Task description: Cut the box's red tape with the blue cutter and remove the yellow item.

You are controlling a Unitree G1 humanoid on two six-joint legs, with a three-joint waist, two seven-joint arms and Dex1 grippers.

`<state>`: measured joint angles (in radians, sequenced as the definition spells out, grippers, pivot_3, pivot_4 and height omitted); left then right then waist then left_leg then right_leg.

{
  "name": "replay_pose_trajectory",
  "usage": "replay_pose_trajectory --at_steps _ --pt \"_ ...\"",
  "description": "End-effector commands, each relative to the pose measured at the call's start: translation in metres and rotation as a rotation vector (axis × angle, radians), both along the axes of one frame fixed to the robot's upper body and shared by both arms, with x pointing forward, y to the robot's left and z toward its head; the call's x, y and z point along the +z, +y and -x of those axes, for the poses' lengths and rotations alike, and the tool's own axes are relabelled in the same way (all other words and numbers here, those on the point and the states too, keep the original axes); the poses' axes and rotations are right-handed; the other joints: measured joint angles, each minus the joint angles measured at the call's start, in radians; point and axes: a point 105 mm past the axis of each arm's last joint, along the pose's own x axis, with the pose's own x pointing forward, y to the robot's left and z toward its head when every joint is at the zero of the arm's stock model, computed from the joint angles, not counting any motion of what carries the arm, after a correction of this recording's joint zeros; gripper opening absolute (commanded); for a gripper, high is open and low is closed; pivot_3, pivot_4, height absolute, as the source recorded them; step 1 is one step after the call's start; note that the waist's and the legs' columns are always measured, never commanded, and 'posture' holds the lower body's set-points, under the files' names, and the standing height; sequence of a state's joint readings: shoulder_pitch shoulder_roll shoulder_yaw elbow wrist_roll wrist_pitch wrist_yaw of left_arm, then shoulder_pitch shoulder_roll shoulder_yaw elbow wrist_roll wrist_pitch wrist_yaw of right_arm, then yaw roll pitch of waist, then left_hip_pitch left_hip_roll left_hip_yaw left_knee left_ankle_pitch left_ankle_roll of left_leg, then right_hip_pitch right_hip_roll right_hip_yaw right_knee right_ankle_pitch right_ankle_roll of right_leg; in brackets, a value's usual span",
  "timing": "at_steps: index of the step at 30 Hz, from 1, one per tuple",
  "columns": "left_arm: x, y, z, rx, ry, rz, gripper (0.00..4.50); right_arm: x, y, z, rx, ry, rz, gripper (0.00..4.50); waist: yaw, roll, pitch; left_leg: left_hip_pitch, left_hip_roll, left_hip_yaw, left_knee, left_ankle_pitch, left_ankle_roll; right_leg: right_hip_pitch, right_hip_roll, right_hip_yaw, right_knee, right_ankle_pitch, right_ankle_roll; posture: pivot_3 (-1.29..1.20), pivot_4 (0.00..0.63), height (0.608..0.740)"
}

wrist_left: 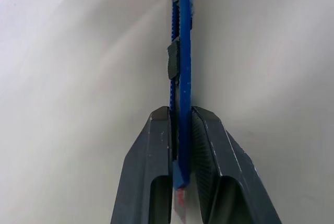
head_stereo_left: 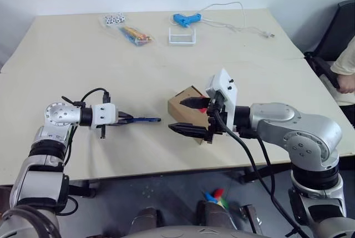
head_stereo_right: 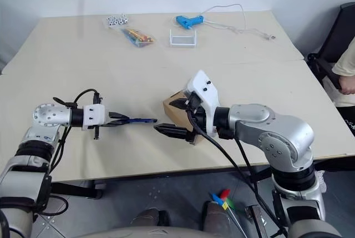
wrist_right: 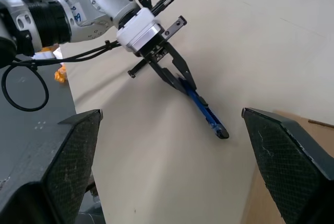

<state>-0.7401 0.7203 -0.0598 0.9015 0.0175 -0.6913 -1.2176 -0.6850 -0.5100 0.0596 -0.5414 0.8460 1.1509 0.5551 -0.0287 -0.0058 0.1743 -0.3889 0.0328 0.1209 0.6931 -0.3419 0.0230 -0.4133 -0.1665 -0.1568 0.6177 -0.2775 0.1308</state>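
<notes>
Plainly, from each gripper outward:

Left gripper: fingers pressed together on the rear of the blue cutter — the handle is pinched flat between the pads, so the blade end stays free to work.

Cutter's axis: its length runs straight on from the left gripper's fingers, low over the table, tip leading toward the box. A gap of bare table lies between tip and carton; I judge this a poised hold, not a cutting stroke.

Right gripper: fingers spread wide and holding nothing — one finger over the box's top, the other also high, toward its near side, the carton just beyond them. The open grip looks meant to take the cutter from the left gripper.

Red tape: a small red glimpse just behind the upper right finger, on the box top; whether it is cut I cannot tell.

Yellow item: presumably inside the carton.

Farther off: a light blue glue gun and a bag of coloured sticks lie well beyond both grippers at the table's far side.
</notes>
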Motion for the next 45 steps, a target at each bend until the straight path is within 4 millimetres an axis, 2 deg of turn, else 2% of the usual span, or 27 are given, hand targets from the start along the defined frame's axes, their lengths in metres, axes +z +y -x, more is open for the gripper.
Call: replay_pose_trajectory --at_steps 1,4,10,14,17,22,32,36,39,45 --pt "0.026 0.002 -0.004 0.044 -0.128 0.081 0.30 0.013 0.000 0.002 0.028 -0.046 -0.017 4.50 0.001 0.000 0.000 0.000 0.000 0.000 0.000 0.000 0.000 0.000 0.000 0.000 0.000 0.000 0.000 0.00 0.150 0.740" --pt "0.055 0.003 -0.005 0.080 -0.269 0.209 0.30 0.017 -0.002 0.001 0.029 -0.044 -0.020 4.50 0.001 -0.001 0.001 -0.001 0.000 -0.001 0.001 0.000 0.000 0.000 0.000 0.000 0.000 0.000 0.000 0.00 0.150 0.740" --pt "0.057 0.002 0.007 0.085 -0.327 0.241 0.30 0.019 -0.005 -0.002 0.020 -0.030 -0.019 4.50 0.000 -0.001 0.001 -0.001 0.000 -0.002 0.000 0.000 0.000 0.000 -0.001 0.000 0.000 0.000 0.000 0.00 0.150 0.740" --pt "0.071 -0.001 0.010 0.104 -0.440 0.280 0.30 0.031 -0.005 -0.012 -0.021 -0.012 -0.068 4.50 0.000 -0.001 0.001 -0.001 0.000 -0.001 0.001 0.000 0.000 0.000 -0.001 0.000 0.000 0.000 0.000 0.00 0.150 0.740" --pt "0.088 -0.008 0.012 0.104 -0.608 0.302 0.30 0.045 -0.005 -0.025 -0.066 0.088 -0.128 4.50 0.000 -0.001 0.001 -0.001 0.000 -0.002 0.001 0.000 0.000 0.000 -0.001 0.000 0.000 0.000 0.000 0.00 0.150 0.740" --pt "0.101 -0.018 0.015 0.119 -0.801 0.335 0.30 0.065 0.001 -0.037 -0.071 0.249 -0.241 4.50 0.001 -0.001 0.001 -0.001 0.000 -0.001 0.000 0.000 0.000 0.000 -0.001 -0.001 0.000 0.000 0.000 0.00 0.150 0.740" --pt "0.098 -0.038 0.026 0.065 -0.984 0.344 0.30 0.074 -0.001 -0.065 -0.096 0.554 -0.351 4.50 -0.001 -0.001 0.001 -0.001 0.000 0.001 -0.002 0.000 0.000 0.000 -0.001 -0.002 0.000 0.000 0.000 0.00 0.150 0.740" --pt "0.101 -0.049 0.029 0.003 -1.046 0.321 0.30 0.062 0.001 -0.076 -0.106 0.691 -0.304 4.50 -0.002 -0.001 0.001 -0.001 0.000 0.003 -0.002 0.000 0.000 -0.001 -0.001 -0.002 0.000 0.000 0.000 0.00 0.150 0.740" --pt "0.102 -0.056 0.031 -0.026 -1.058 0.323 0.30 0.057 0.003 -0.083 -0.131 0.744 -0.278 4.50 -0.003 -0.001 0.001 -0.002 0.000 0.003 -0.003 0.000 0.000 -0.001 -0.001 -0.002 0.000 0.000 0.000 0.00 0.150 0.740" --pt "0.102 -0.059 0.029 -0.016 -1.061 0.337 0.30 0.059 0.010 -0.083 -0.113 0.767 -0.250 4.50 -0.005 -0.001 0.001 -0.002 0.000 0.004 -0.005 0.000 0.000 -0.002 -0.001 -0.002 -0.001 0.000 0.000 0.00 0.150 0.740"
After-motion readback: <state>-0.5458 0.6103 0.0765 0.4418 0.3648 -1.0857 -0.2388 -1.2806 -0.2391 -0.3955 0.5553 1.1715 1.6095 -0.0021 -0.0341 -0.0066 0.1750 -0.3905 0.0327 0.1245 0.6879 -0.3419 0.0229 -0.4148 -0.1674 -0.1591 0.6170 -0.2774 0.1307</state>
